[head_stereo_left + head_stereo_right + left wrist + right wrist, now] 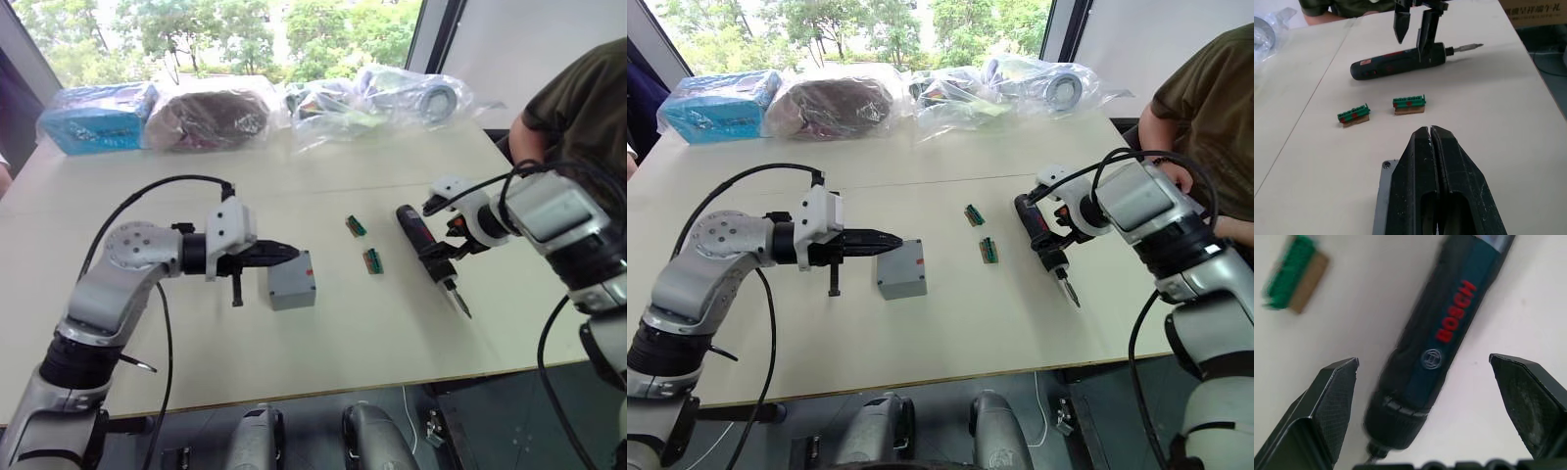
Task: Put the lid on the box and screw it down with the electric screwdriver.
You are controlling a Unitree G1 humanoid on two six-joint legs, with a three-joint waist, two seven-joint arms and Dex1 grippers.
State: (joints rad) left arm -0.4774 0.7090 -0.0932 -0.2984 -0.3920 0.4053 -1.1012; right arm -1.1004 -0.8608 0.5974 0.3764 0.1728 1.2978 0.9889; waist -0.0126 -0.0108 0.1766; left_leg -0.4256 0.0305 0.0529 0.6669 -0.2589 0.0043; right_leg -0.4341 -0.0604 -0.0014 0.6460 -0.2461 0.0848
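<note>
Right end effector (1425, 396) straddles the electric screwdriver (1449, 333), fingers spread.

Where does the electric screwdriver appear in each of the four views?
Left eye view: electric screwdriver lies right of centre, under the right gripper.
Right eye view: right of centre.
Left wrist view: across the upper middle.
Right wrist view: between the open jaws.
Shared landmark: the green-and-red blocks beside it.
</note>
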